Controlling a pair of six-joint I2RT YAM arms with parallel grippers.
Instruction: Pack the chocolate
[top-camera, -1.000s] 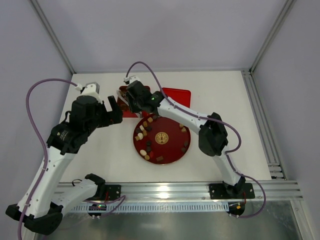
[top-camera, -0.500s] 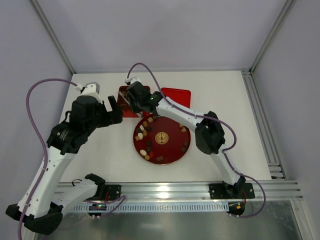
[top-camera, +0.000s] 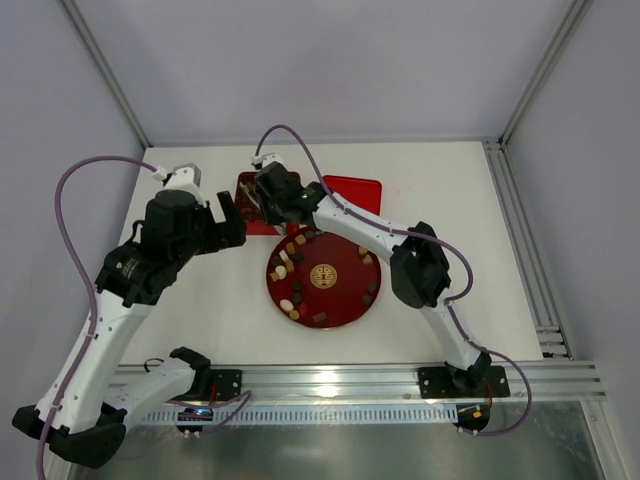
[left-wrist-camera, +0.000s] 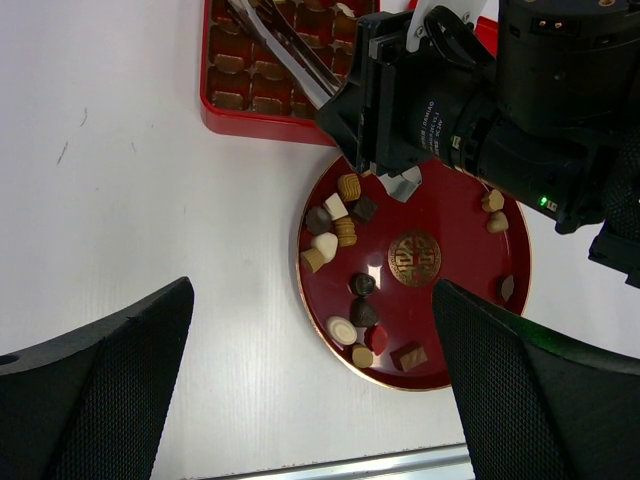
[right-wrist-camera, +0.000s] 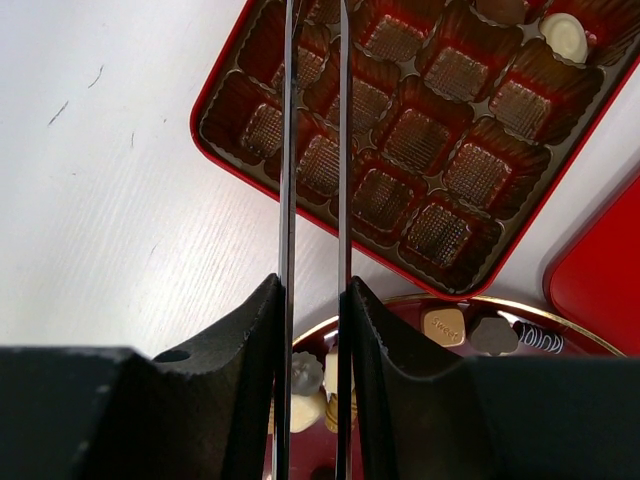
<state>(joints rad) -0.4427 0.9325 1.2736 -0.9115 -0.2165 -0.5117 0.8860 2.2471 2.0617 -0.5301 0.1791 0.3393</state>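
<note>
**Left gripper** (left-wrist-camera: 312, 290): The jaws stand fully apart and hold nothing. The unit hangs above the white table (left-wrist-camera: 120, 180). In the wrist view, the round red plate (left-wrist-camera: 450, 290) lies in the gap between the two black fingers (left-wrist-camera: 110, 390).

**Right gripper** (right-wrist-camera: 315, 15): The two thin blades run parallel with a narrow slot between them. No piece shows in the part of the slot that is visible. The blade tips run out of the wrist view, so I cannot tell whether they pinch anything there.

**The chocolate** (left-wrist-camera: 345, 232): Most pieces lie loose on the plate.
- A cluster of dark, tan and cream pieces lies between the left fingers, on the side of the plate away from the gold emblem (left-wrist-camera: 414, 257).
- A few single pieces lie along the far rim of the plate, on the other side of the emblem.
- In the right wrist view, a tan square piece (right-wrist-camera: 443, 325) and a dark piece lie on the plate, just to one side of the blade roots.
- Pale pieces show on the plate under the blade roots.

**Red box** (right-wrist-camera: 400, 140): The box lies directly under the right blades, which cross its outer column of compartments.
- The compartments near the blades are empty.
- A cream-white piece (right-wrist-camera: 565, 35) sits in a compartment well off to the side of the blades, at the top edge of the view. A dark piece sits in the next compartment.

**Flat red lid** (top-camera: 355, 190): The lid rests on the table beside the box, on the far side from the left gripper.
</note>
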